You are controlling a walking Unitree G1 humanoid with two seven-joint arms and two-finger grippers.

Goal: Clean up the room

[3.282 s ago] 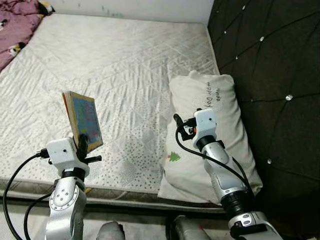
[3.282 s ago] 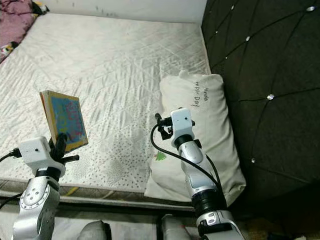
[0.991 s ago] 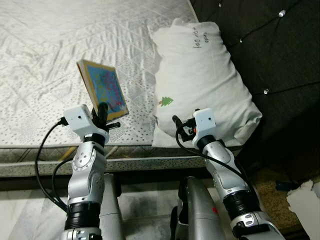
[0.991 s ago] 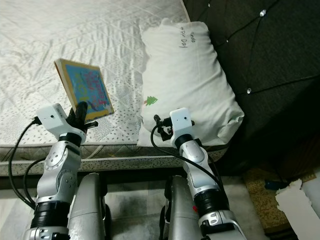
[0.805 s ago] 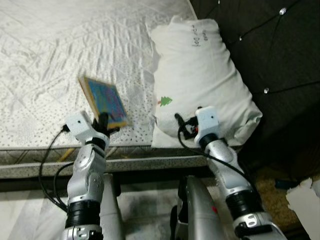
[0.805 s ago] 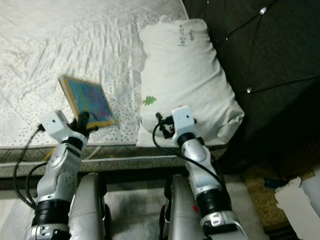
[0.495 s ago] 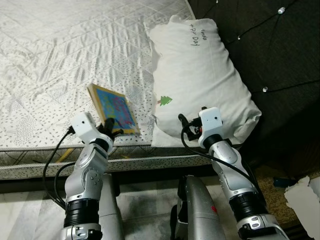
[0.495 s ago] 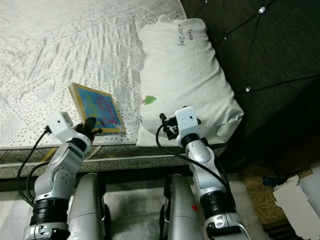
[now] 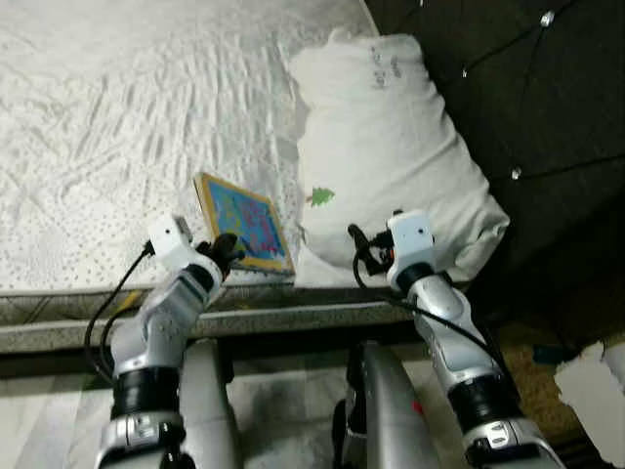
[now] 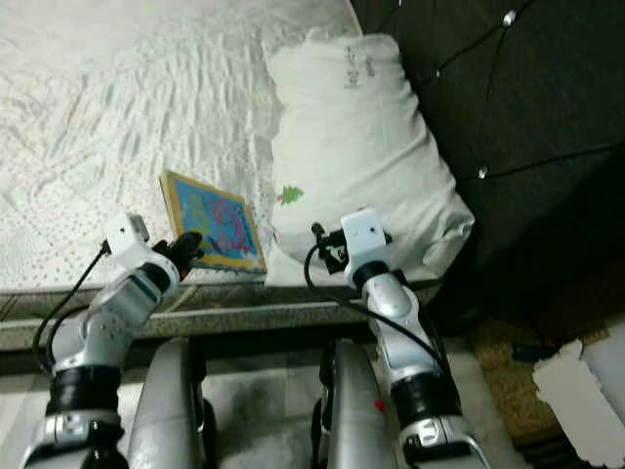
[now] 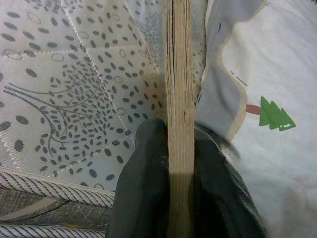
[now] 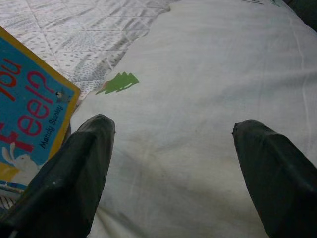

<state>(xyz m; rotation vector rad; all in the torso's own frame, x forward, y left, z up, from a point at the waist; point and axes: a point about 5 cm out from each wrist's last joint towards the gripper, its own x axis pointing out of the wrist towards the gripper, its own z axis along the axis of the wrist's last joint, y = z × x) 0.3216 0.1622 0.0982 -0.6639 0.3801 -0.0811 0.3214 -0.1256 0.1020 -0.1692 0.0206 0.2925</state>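
Note:
A children's book [image 9: 244, 223] with a blue cover and yellow border lies low over the mattress [image 9: 117, 127] near its front edge, beside the white pillow [image 9: 391, 147]. My left gripper [image 9: 223, 252] is shut on the book's near edge; in the left wrist view the page block [image 11: 179, 99] stands between the two black fingers [image 11: 143, 188]. My right gripper [image 12: 171, 163] is open over the pillow's near end, with the green tree print [image 12: 119, 82] just ahead of its fingers [image 12: 74, 163] and nothing between them.
A dark tufted headboard [image 9: 527, 88] rises to the right of the pillow. The mattress edge [image 9: 293, 313] runs across in front of my legs. A white scrap [image 9: 591, 376] lies on the brown floor at the lower right.
My left arm has tipped the book from upright down towards the mattress, next to the pillow. The camera has bent closer to the bed edge. The right gripper has stayed over the pillow.

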